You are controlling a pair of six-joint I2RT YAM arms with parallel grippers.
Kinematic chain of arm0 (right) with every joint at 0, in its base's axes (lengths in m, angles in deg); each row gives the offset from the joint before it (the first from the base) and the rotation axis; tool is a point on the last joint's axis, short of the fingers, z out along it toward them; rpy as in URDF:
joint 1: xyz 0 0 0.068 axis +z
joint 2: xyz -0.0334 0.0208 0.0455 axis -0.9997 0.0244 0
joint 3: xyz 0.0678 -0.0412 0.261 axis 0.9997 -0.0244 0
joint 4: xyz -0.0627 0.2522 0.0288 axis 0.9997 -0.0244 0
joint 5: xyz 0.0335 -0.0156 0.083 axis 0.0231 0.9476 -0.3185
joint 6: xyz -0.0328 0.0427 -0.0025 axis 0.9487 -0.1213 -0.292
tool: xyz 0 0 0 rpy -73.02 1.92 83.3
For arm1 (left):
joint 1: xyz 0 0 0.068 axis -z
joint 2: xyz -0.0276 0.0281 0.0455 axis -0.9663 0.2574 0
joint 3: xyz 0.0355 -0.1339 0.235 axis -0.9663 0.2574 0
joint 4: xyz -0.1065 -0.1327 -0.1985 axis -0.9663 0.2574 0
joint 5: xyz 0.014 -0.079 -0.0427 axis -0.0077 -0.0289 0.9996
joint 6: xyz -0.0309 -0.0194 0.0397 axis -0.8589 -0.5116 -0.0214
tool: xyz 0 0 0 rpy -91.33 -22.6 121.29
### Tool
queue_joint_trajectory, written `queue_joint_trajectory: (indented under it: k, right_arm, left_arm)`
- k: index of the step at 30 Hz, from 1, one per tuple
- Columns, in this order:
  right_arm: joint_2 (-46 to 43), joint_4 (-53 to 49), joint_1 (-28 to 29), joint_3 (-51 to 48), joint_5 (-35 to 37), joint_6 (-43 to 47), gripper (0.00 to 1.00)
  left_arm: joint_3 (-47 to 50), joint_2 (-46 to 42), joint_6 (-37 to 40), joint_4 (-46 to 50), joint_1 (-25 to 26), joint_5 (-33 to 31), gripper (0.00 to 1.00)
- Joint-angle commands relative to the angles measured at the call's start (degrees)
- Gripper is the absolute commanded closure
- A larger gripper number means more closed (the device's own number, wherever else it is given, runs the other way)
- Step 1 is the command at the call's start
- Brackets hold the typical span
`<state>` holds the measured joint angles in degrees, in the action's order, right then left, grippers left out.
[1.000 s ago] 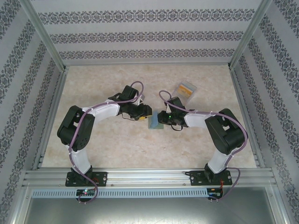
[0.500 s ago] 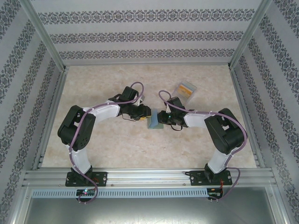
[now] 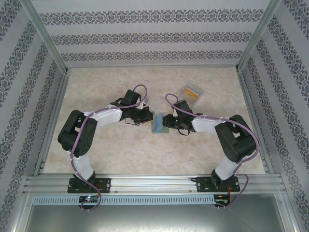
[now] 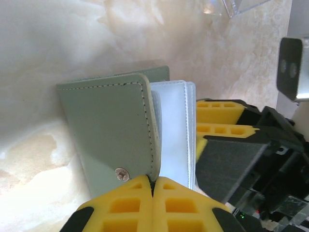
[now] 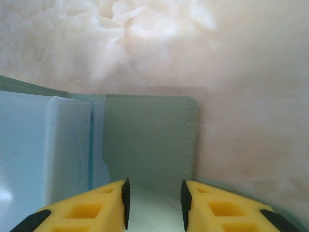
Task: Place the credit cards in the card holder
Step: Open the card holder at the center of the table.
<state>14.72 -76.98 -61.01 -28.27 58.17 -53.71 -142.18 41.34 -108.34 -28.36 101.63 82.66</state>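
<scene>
Card holder (image 3: pixel 158 125) lies mid-table between the arms, half open. The left gripper (image 4: pixel 153 191) is pinched shut on the edge of its green cover, and the right gripper (image 5: pixel 154 198) has its jaws apart over the other side. This looks like the opening step. Next comes fetching the credit cards (image 3: pixel 193 91) from the clear case (image 3: pixel 183 94) at rear right. The inner pockets are hard to make out.

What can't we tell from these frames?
- Left wrist: whether a card sits in the card holder; its green flap and pale leaves cover the pockets.
- Top external: credit cards in the clear case, too small to count.
- Left wrist: clear case cut off by the top edge.
</scene>
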Motion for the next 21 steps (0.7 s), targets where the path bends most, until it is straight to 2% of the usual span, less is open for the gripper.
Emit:
queue_joint_trajectory:
  k: [1,5,9,15,16,19,21]
  right_arm:
    - [-4.13,-4.46,-1.71,-1.08,3.79,1.27,0.61]
    - [-8.36,-5.32,-2.06,-1.57,5.03,1.82,0.59]
    - [-10.51,-3.94,-0.68,-0.82,1.99,1.67,0.59]
    - [-5.22,-1.90,4.43,3.17,-1.23,-1.91,0.56]
    - [-4.08,-1.66,4.53,3.52,-1.33,-2.27,0.56]
    - [-0.18,-1.28,4.40,3.97,-1.25,-3.10,0.58]
    - [2.11,-1.40,4.48,4.42,-1.47,-3.10,0.60]
  left_arm:
    - [2.07,0.46,1.85,0.26,-1.27,-1.72,1.00]
    - [1.91,1.44,2.00,-0.75,-1.42,0.55,1.00]
    - [2.83,1.83,0.82,-3.57,-1.47,2.06,1.00]
    - [2.81,2.28,-0.28,-5.72,-1.74,3.95,1.00]
    - [2.79,2.28,-0.28,-6.05,-1.72,4.05,0.98]
    - [3.04,2.15,-0.36,-5.86,-2.19,4.12,0.82]
    - [4.18,1.30,-0.89,-6.80,-2.50,3.62,0.76]
